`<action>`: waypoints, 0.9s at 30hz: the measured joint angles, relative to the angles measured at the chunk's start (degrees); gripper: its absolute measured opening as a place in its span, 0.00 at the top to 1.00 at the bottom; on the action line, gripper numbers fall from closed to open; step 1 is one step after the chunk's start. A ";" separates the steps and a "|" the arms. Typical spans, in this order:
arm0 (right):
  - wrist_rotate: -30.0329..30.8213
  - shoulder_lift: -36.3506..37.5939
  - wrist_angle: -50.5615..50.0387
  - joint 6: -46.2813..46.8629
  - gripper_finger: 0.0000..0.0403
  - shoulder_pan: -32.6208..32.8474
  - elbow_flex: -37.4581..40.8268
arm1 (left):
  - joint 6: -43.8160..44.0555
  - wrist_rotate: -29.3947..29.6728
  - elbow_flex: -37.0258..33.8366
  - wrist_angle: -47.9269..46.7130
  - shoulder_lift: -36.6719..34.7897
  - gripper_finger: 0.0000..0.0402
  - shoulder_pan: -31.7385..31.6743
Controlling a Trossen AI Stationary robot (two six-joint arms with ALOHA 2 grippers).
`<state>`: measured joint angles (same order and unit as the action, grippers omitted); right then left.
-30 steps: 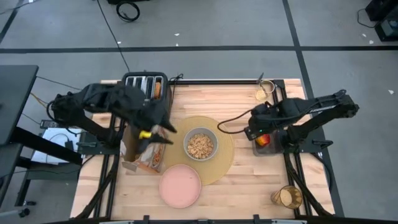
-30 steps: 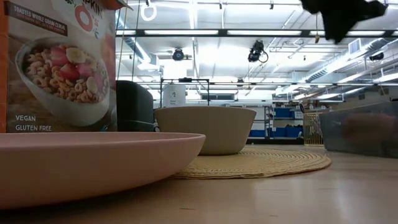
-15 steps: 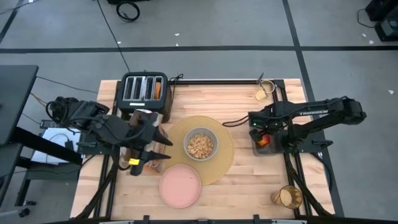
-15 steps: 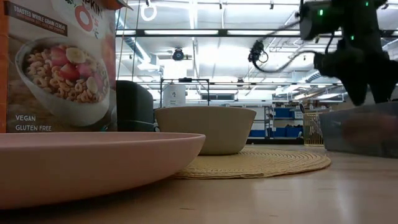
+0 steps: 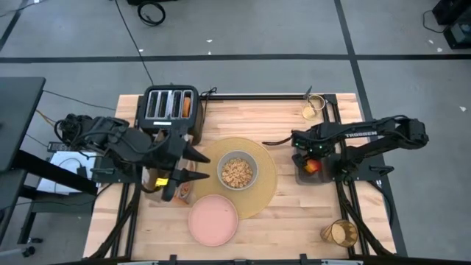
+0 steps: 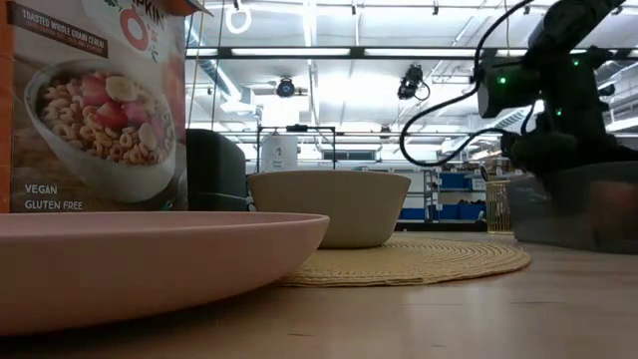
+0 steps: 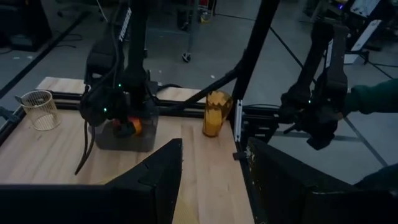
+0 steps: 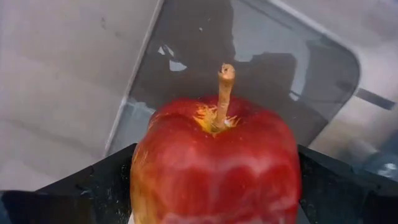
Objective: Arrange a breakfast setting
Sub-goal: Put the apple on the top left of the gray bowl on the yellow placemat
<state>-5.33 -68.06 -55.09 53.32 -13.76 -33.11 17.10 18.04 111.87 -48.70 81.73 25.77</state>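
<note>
High view, left to right: left gripper (image 5: 193,167) hangs at 9 o'clock of the large round tan placemat (image 5: 266,180), which carries the cereal-filled grey-green bowl (image 5: 238,171), pink plate (image 5: 213,220) overlapping its 7 o'clock edge. Left wrist and high views show its fingers (image 7: 163,175) apart, nothing between them. At 3 o'clock the right gripper (image 5: 309,163) reaches into the clear plastic bin (image 5: 302,175); the right wrist view shows its jaws spread on either side of the red apple (image 8: 216,167).

The worktop (image 5: 280,213) was pale planked wood. The placemat (image 6: 419,261) looked coarsely woven, the plate (image 6: 130,264) smooth and matt, the apple (image 8: 214,171) glossy inside a clear plastic bin (image 8: 249,68).
</note>
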 joint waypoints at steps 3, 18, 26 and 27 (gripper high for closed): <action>-0.75 -0.18 1.40 0.36 0.08 0.02 0.73 | -0.30 0.00 0.00 0.02 0.00 0.53 -0.53; 4.70 2.47 -15.90 -9.10 0.16 3.59 -18.08 | -3.92 -0.07 0.00 4.20 0.00 0.47 -5.69; 14.94 5.37 -4.39 -17.88 0.16 15.82 -38.00 | -7.37 -0.19 -0.32 4.90 0.90 0.27 -12.86; 16.45 5.64 0.02 -20.09 0.16 17.59 -39.12 | -8.11 -0.19 -1.23 7.15 0.96 0.26 -13.78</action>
<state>11.12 -62.42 -55.07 33.23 3.83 -72.23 8.99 17.86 110.65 -41.56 82.70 11.98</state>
